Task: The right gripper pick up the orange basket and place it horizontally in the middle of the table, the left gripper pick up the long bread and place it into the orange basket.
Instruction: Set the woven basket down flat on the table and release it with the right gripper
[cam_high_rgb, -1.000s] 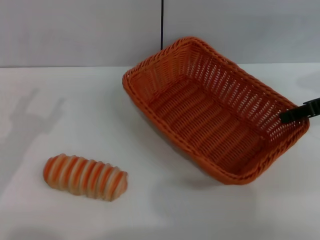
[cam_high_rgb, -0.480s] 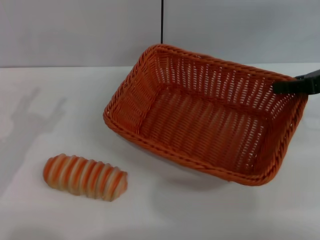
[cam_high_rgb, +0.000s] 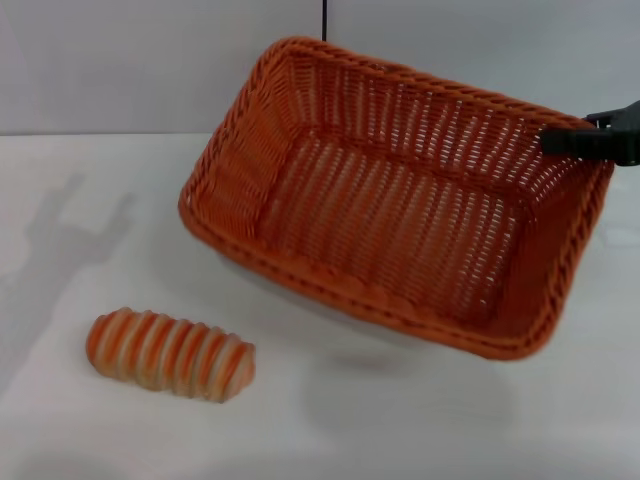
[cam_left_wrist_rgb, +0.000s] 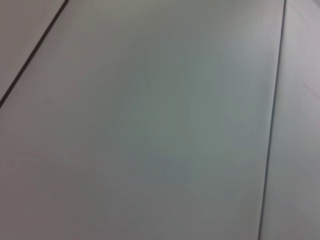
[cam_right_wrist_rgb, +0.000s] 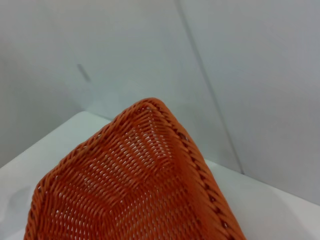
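Note:
The orange basket (cam_high_rgb: 390, 200) hangs tilted above the white table (cam_high_rgb: 120, 200), its open side facing me. My right gripper (cam_high_rgb: 575, 140) is shut on the basket's far right rim corner, at the head view's right edge. The right wrist view looks down into the orange basket (cam_right_wrist_rgb: 135, 190) from that corner. The long bread (cam_high_rgb: 170, 354), striped orange and cream, lies on the table at the front left, apart from the basket. My left gripper is out of view; its wrist camera shows only a plain grey surface.
A grey wall with a dark vertical seam (cam_high_rgb: 323, 20) stands behind the table. Open tabletop lies under and in front of the basket and around the bread.
The right gripper has lifted the basket higher and swung it, so its long side now runs more across the table. The bread has not moved.

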